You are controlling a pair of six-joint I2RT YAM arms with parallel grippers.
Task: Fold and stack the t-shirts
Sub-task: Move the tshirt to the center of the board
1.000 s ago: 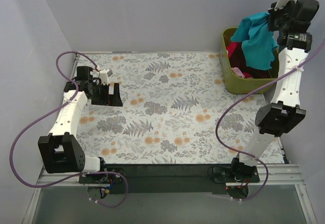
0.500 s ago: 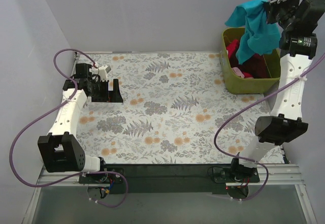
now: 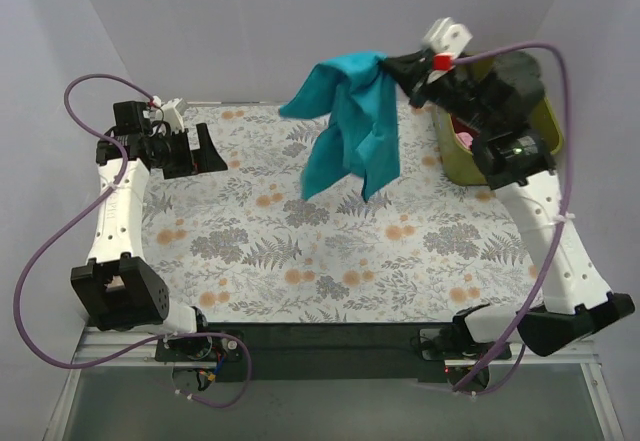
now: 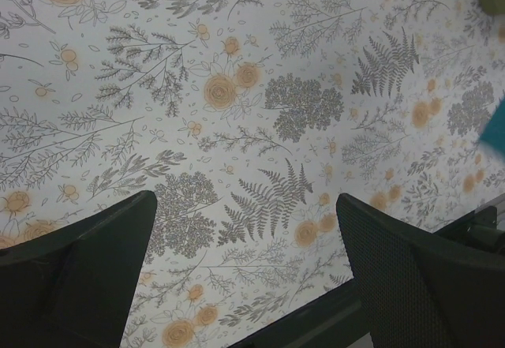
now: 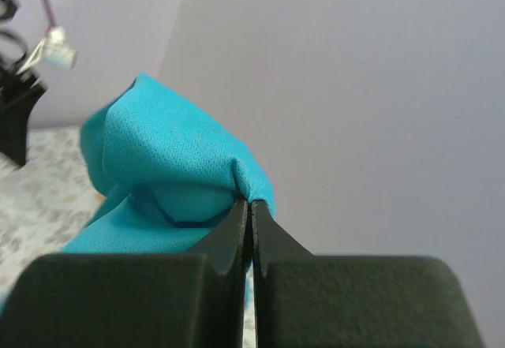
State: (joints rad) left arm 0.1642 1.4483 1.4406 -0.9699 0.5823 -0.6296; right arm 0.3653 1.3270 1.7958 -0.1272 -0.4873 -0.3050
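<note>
Teal t-shirt (image 5: pixel 158 159) — tight pinch, in wrist and top views

A surface (image 3: pixel 300 241) printed with grey ferns and orange flowers fills the middle of the top view, and the same print (image 4: pixel 237 87) fills most of the left wrist view. At its far right corner stands an olive-green plastic bin (image 3: pixel 452 167), partly hidden. Plain pale lilac-grey walls (image 3: pixel 250 31) close in the left, back and right sides, and a dark strip (image 3: pixel 330 337) runs along the near edge.
</note>
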